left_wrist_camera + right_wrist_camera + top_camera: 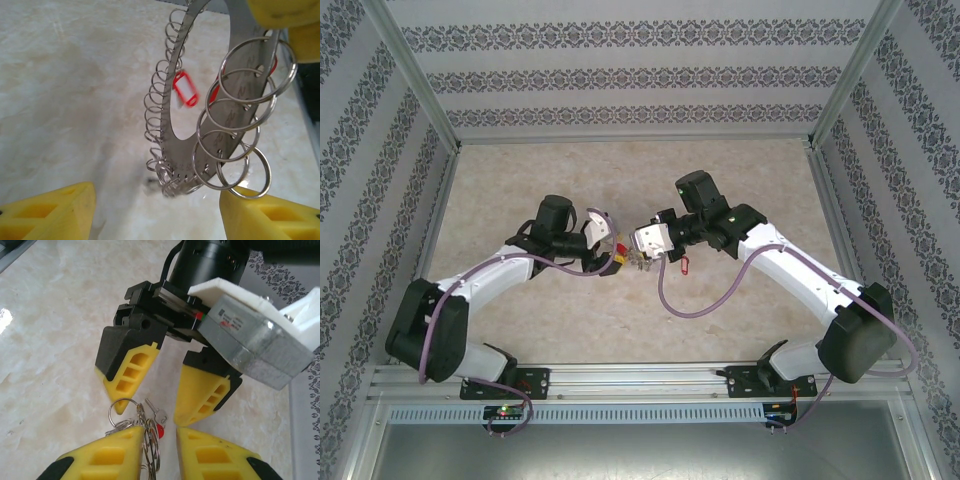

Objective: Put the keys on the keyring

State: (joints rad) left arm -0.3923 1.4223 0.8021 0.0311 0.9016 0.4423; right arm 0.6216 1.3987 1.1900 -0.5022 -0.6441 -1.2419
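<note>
Left wrist view, entry one: what hangs there?
— Keyring (166, 120): flat silvery loop edged with many small rings, hanging upright above the table (60, 90). The right gripper (161, 432) holds it at the top, jaws together on it. One of the keys (185, 89), red-tagged, dangles behind the loop; I cannot tell whether it is threaded.
— Left gripper (156, 191)?
— Jaws apart, holding nothing. One finger sits each side of the loop's lower end, with no contact that I can see.
— Hazards?
— Item: the loop hangs loose, so a closing left finger may knock it aside or catch a stray ring rather than the band. Item: the grippers sit nose to nose, and any further advance risks the yellow pads colliding. Item: the key is tiny and could drop to the table.
— Room?
— Top external: the grippers meet mid-table with bare surface all round. Side walls (380, 150) and near rail (640, 380) are well apart from them. Purple cable (670, 295) loops just beneath the right wrist, a possible snag.
</note>
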